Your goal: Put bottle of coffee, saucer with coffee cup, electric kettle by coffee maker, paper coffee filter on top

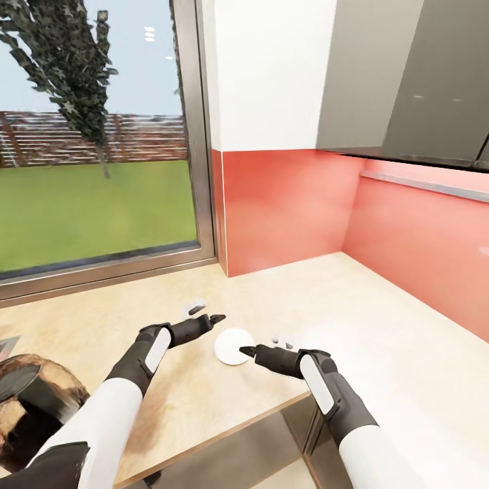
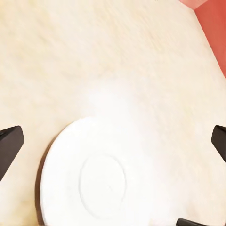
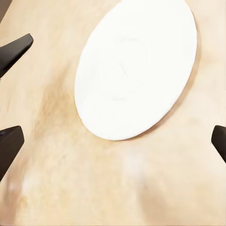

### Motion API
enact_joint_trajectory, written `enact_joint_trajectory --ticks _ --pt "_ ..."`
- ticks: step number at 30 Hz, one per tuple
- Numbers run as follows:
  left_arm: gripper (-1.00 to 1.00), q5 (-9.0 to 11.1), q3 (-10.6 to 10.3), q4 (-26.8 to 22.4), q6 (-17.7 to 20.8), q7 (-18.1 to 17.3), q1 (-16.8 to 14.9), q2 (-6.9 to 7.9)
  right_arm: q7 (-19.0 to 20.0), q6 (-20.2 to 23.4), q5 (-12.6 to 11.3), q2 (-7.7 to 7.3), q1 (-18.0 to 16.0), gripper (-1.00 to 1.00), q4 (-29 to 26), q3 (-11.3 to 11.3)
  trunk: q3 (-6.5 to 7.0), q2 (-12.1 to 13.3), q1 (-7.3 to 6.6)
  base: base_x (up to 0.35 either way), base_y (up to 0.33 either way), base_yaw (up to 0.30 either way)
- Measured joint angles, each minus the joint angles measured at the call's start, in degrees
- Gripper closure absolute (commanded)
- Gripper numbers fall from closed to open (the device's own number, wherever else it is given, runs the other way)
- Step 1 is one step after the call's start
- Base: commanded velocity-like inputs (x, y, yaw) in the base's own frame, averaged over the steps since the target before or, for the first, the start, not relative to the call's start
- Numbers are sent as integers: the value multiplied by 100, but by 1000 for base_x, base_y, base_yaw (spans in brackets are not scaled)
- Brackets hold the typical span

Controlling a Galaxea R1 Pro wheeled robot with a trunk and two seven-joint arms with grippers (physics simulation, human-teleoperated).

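Observation:
A white saucer lies flat on the light wooden countertop, close to its front edge. My left gripper hovers open just left of the saucer, holding nothing. My right gripper is open at the saucer's right rim, its dark fingertip over the edge. In the left wrist view the saucer sits below and between the spread fingertips. The right wrist view has the saucer ahead of the wide-open fingers.
A red backsplash and grey upper cabinets close off the corner behind the counter. A large window runs along the left. A dark round object sits at the lower left. The counter's front edge is near my arms.

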Motion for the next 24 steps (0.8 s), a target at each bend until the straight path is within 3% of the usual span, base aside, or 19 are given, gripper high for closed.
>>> enact_joint_trajectory --ticks 7,19,24 --pt "-100 -5 2 4 0 0 1 8 3 0 1 -4 1 -100 64 -8 0 1 0 241 0 0" --pt "-100 -7 1 21 0 0 9 2 3 0 -1 6 5 -100 109 -5 0 1 2 18 0 0" --pt "-100 -7 0 26 51 0 174 1 19 -13 -31 174 45 -100 335 -6 1 -1 1 0 0 0"
